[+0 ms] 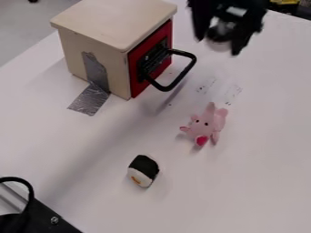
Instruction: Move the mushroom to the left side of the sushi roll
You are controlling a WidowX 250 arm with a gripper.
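The black gripper (220, 44) hangs at the top of the camera view, right of the box and above the far part of the table. A blurred, pale rounded thing (221, 45) shows at its lower end; whether this is the mushroom, and whether it is held or lies behind, I cannot tell. The sushi roll (144, 170), dark green on top with a white and orange end, rests on the table well below and to the left of the gripper.
A pink plush toy (207, 125) lies between the gripper and the sushi roll. At the upper left a cream box (94, 48) with a red door has a black handle (184, 73) sticking out. Black hardware (45, 218) stands at the lower left corner, across the white table (243, 191).
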